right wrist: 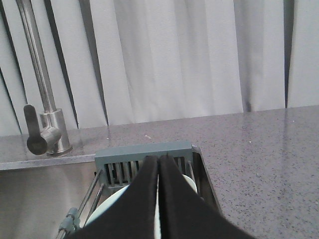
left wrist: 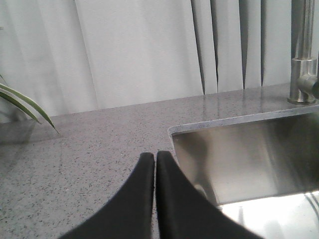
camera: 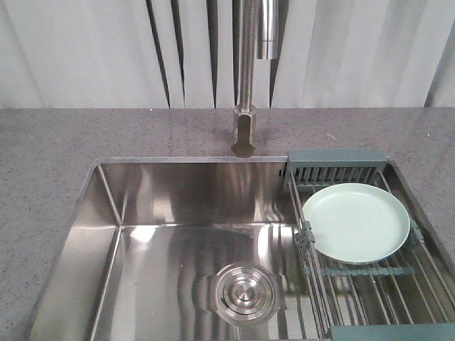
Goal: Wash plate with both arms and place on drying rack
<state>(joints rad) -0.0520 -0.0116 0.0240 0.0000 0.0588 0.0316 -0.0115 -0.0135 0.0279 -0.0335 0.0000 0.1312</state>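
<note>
Starting from the left side, the left gripper (left wrist: 155, 155) hangs above the grey counter (camera: 50, 163), just beside the sink's near-left corner. Its two black fingers are pressed together with nothing between them, so it is clenched and empty. At about 10 o'clock from it, some plant leaves (left wrist: 20, 102) enter the left wrist view.

At the middle of the front view lies the steel sink (camera: 178, 227), with the drain (camera: 240, 293) at 6 o'clock and the tap (camera: 245, 78) standing at 12 o'clock on the counter edge. No water is seen running.

On the right, the drying rack (camera: 355, 284) spans the sink, so that drops can fall into the basin. The plate (camera: 355, 222) lies nearly flat on the rods, close under the rack's far end bar, at about 2 o'clock from the drain. The right gripper (right wrist: 158, 160) hovers short of this plate; its fingers are also clenched together, holding nothing.

I judge that the plate rests in its final place, with both arms apart from it.
</note>
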